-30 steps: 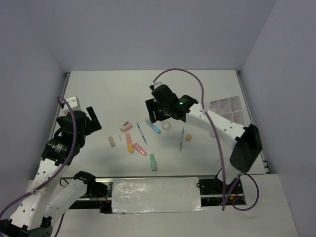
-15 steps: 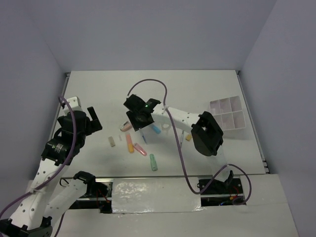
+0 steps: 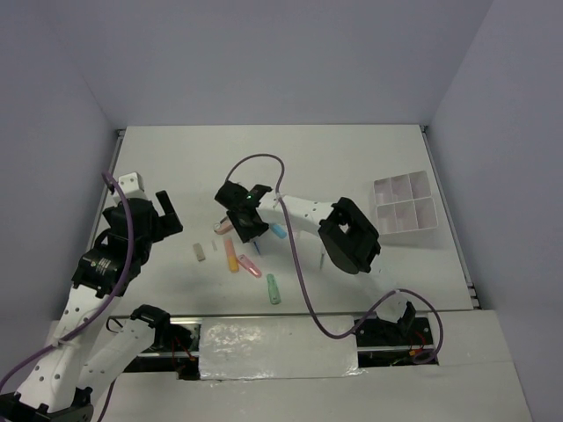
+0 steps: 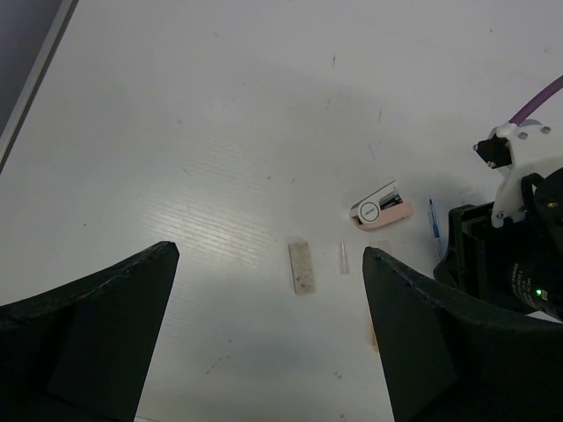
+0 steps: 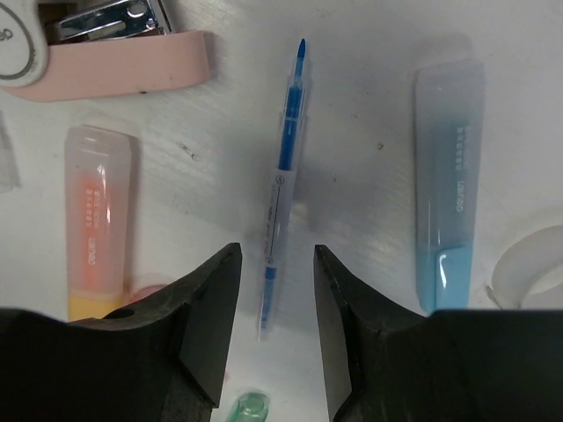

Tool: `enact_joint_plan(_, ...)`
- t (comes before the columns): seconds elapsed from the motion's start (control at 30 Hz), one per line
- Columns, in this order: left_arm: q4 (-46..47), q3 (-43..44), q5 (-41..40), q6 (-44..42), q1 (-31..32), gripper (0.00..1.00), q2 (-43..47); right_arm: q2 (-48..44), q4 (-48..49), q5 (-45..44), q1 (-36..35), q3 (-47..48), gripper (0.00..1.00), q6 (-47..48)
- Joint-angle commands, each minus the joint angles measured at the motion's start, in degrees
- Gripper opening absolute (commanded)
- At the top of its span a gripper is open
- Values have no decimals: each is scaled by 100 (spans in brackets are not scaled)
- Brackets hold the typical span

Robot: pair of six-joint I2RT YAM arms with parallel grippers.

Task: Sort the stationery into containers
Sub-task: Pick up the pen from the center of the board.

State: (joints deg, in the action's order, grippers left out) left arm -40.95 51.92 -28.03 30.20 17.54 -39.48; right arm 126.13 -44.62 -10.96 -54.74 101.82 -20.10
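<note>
1. Stationery (image 3: 251, 265) lies in a loose cluster on the white table (image 3: 352, 167), left of centre in the overhead view. I count four stubby markers. The orange marker (image 3: 232, 255) and green marker (image 3: 274, 288) have their long axes running roughly near to far. The pink marker (image 3: 252, 267) and blue marker (image 3: 278, 231) lie slantwise. There is also one tan eraser (image 3: 201, 253) and one pink stapler (image 3: 223, 226). One white tray (image 3: 405, 200) sits well apart at the right edge.
2. In the same view, my right arm reaches leftward across the table with its elbow raised. The right gripper (image 3: 249, 233) points down into the cluster, between the stapler and the blue marker. My left arm is folded back at the left side. The left gripper (image 3: 158, 214) is spread wide over bare table, holding nothing.
3. In the left wrist view, both black fingers (image 4: 97, 325) stand far apart. Beyond them the eraser lies with its long axis pointing away from the camera. One small clear piece (image 4: 343, 258) is just beside it, and the stapler lies farther off.
4. In the right wrist view, one blue pen (image 5: 280, 189) lies with its long axis running straight up the frame, narrow end away from the wrist. My right jaws are partly spread, one finger (image 5: 207, 325) on each side of the pen's near end. Bare table shows on both sides, so they are not pinching it. The blue and orange markers lie roughly parallel to the pen, one on each side. One tape ring (image 5: 528, 264) is cut off at the right edge.
</note>
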Motion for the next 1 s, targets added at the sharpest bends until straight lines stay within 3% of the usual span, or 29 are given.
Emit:
enact_joint_plan(0.0, 228, 134, 87, -66, -23, 99, 55, 219, 24, 15, -2, 294, 46, -21)
enact_joint_plan(0.1, 228, 134, 96, -66, -23, 99, 72, 368, 68, 103, 42, 347, 45, -3)
enact_joint_plan(0.27, 236, 134, 105, -66, -23, 99, 81, 720, -240, -2, 51, 690, 32, -3)
enact_joint_plan(0.47, 236, 125, 105, -75, -23, 99, 81, 571, -126, -2, 69, 356, 17, -108)
enact_joint_plan(0.6, 263, 116, 149, -66, -23, 99, 46, 352, -65, 6, 139, 277, 0, -143)
enact_joint_plan(0.67, 263, 125, 358, 3, -23, 99, -24, 168, -38, -64, 165, 277, 0, -170)
enact_joint_plan(0.87, -27, 292, 887, 803, 12, 99, -935, -1755, -12, -599, 253, -161, 0, -310)
enact_joint_plan(0.97, 17, 283, 643, 1207, 345, 99, -1429, -3159, -90, -845, 245, -793, 0, -284)
